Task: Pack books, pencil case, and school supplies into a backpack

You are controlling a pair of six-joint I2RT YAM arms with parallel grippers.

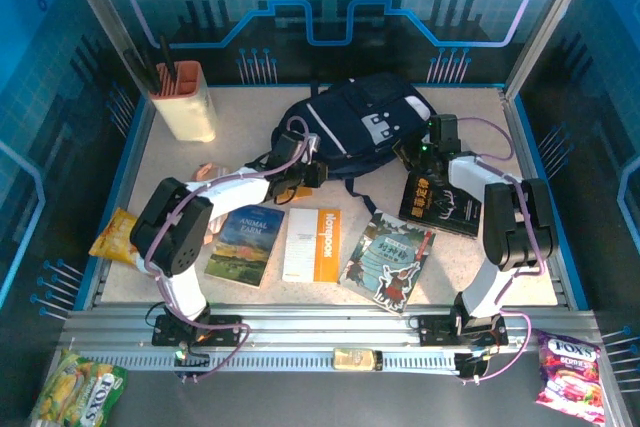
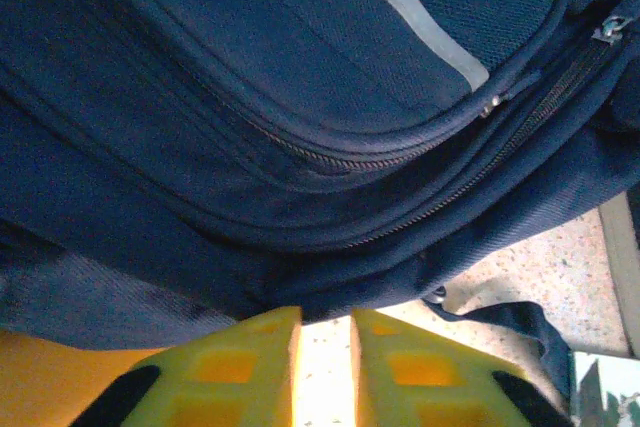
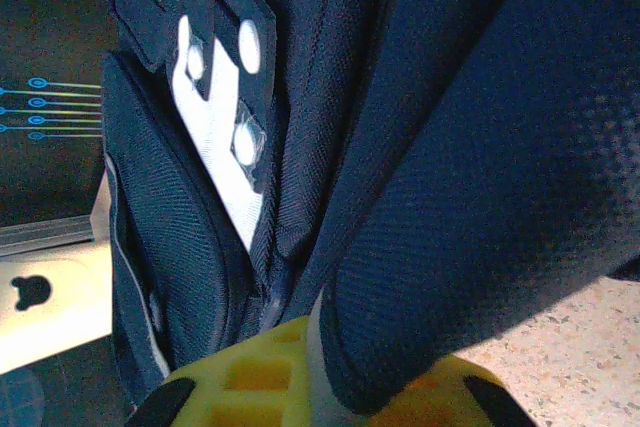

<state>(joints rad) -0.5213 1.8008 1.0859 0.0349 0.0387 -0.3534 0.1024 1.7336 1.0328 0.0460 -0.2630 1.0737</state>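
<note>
navy woven backpack (image 1: 365,122), pale stripe and curved zips, lies just ahead of the left gripper (image 2: 325,332), whose yellow fingers stand narrowly apart, holding nothing. right gripper (image 3: 335,367) is pinched on a fold of its coarse fabric. thin flat books (image 1: 312,244) lie behind both grippers on the speckled table (image 1: 180,162).

The blue-green book (image 1: 245,244) is showing the title "ANIMAL FARM" in pale letters on its cover. The white-and-orange notebook (image 1: 312,245) is carrying the word "NOTEBOOK" along its orange band. The red candy bag (image 1: 570,375) and the yellow-green candy bag (image 1: 78,389) are both displaying the brand "FOX'S". The black book (image 1: 441,203) is bearing yellow lettering and the teal cartoon book (image 1: 390,259) a title, but both are coming out too small to read.
</note>
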